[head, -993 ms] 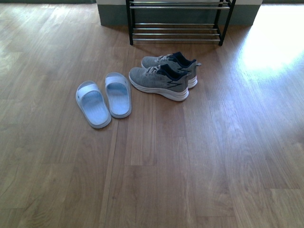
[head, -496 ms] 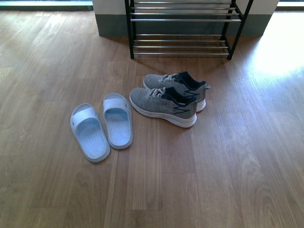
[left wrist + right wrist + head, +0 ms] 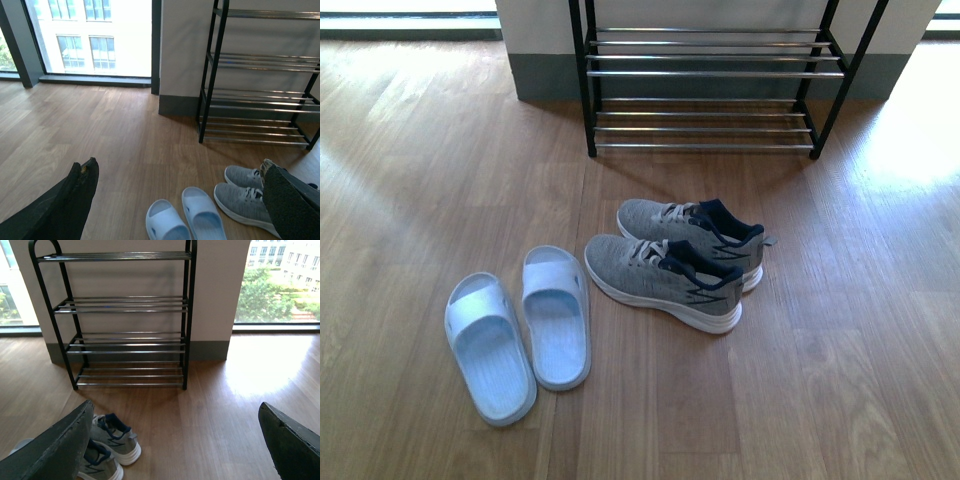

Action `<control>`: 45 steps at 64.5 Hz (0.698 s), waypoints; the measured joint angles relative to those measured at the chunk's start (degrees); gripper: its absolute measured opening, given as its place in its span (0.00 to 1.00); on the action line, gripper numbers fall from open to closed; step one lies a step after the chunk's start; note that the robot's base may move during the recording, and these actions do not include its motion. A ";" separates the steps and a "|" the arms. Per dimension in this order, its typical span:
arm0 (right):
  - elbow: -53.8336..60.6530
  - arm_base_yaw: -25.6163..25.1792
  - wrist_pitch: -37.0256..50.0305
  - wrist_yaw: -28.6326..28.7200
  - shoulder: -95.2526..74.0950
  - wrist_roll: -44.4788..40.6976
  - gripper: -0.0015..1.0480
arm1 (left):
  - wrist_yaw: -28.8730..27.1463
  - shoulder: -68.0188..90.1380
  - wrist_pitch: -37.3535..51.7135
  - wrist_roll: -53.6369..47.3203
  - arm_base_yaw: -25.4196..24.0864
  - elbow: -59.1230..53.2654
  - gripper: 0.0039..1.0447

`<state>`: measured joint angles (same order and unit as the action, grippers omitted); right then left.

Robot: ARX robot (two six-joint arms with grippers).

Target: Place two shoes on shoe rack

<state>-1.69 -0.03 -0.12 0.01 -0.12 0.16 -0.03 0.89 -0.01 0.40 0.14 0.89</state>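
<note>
Two grey knit sneakers with white soles and navy collars stand side by side on the wood floor. Two pale blue slide sandals lie to their left. The black shoe rack with chrome bars stands against the wall behind the sneakers. No arm shows in the front view. My left gripper is open and empty, above the floor near the sandals and sneakers. My right gripper is open and empty, facing the rack, with the sneakers beside one finger.
A grey-skirted wall pillar stands behind the rack. Tall windows run along the floor on both sides. A bright sun patch lies on the floor to the right of the rack.
The front view has moved closer: shoes and sandals sit lower in the frame and more of the rack shows. The shoes themselves have not moved on the floor.
</note>
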 joint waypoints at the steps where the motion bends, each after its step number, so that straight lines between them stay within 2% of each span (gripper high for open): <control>1: 0.00 0.00 0.00 0.00 0.00 0.00 0.91 | -0.02 0.00 0.00 0.00 0.00 0.00 0.91; 45: 0.00 0.00 0.00 0.00 -0.04 0.00 0.91 | 0.02 0.00 0.00 0.00 0.00 0.00 0.91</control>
<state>-1.69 -0.03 -0.12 0.01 -0.16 0.16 -0.01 0.89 -0.01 0.40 0.14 0.89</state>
